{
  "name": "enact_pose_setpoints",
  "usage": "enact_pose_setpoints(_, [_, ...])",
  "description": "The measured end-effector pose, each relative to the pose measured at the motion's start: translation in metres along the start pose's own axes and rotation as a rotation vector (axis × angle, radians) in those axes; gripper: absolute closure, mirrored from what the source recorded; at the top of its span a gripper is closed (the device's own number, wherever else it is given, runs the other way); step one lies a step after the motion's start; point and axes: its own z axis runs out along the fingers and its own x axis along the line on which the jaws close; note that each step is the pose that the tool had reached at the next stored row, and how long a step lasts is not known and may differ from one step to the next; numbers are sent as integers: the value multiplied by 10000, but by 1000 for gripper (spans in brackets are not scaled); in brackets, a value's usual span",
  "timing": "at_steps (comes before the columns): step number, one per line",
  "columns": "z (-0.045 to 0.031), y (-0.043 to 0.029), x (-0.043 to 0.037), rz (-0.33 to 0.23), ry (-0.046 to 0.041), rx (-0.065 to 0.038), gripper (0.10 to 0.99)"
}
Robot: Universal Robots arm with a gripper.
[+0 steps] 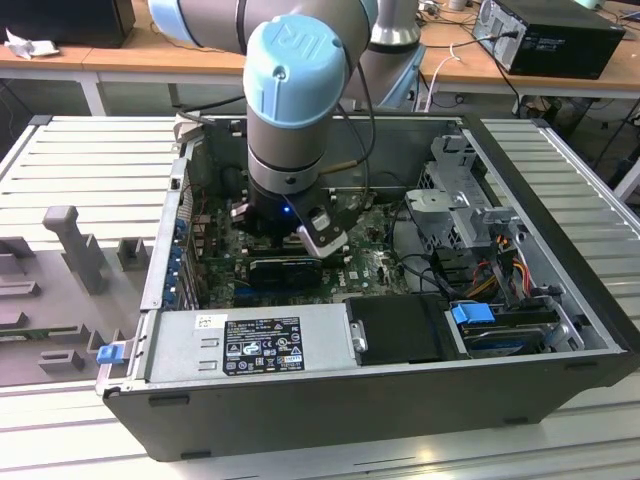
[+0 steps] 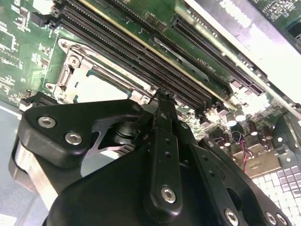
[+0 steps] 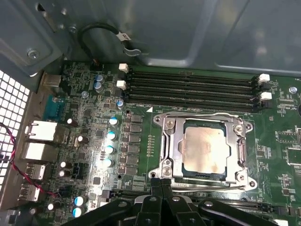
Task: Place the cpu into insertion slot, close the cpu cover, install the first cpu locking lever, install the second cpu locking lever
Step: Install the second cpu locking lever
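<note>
the cpu [image 3: 205, 149] lies flat in the insertion slot [image 3: 175, 162], pale beige face up, framed by the cpu cover [image 3: 203, 120], which lies down around it with the chip showing through its square cut-out. in the second wrist view the same chip [image 2: 101, 88] shows just past the gripper's tip, with the silvery cover frame [image 2: 70, 63] around it. a thin wire lever [image 3: 188, 112] runs along the side of the socket nearest the memory slots.

the gripper [image 3: 161, 181] sits just at the socket's near edge, its fingertips [image 3: 155, 184] brought together with no gap visible between them and nothing held; they stand beside the screw corner of the cover, and whether they touch the frame i cannot tell. in the second wrist view the black fingers [image 2: 162, 106] end right next to the socket and the long black memory slots [image 2: 136, 56].

beyond the socket from the gripper run four long black memory slots [image 3: 193, 89] with white end clips. to one side of the gripper stand blue-topped capacitors [image 3: 110, 141] on the green motherboard [image 3: 89, 117], and rear ports by the perforated case wall.

in the exterior view the arm [image 1: 295, 110] reaches down into the open computer case [image 1: 330, 400], which rests on a ribbed metal desk [image 1: 90, 160]. the power supply [image 1: 250, 345] and a drive with a blue tab [image 1: 472, 313] sit along the case's near edge.
</note>
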Motion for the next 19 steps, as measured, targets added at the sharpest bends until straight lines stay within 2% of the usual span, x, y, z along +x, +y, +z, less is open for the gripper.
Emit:
enact_pose_setpoints(4, [27,-24,22,-6,-15,-202,980])
enact_pose_setpoints(8, [69,-38,29,-12,-19,-268,980])
enact_pose_setpoints(10, [87,-42,33,-12,-28,-369,980])
enact_pose_setpoints(13, [102,-45,32,-17,-35,-469,980])
enact_pose_setpoints(19, [131,-35,41,-20,-43,-563,980])
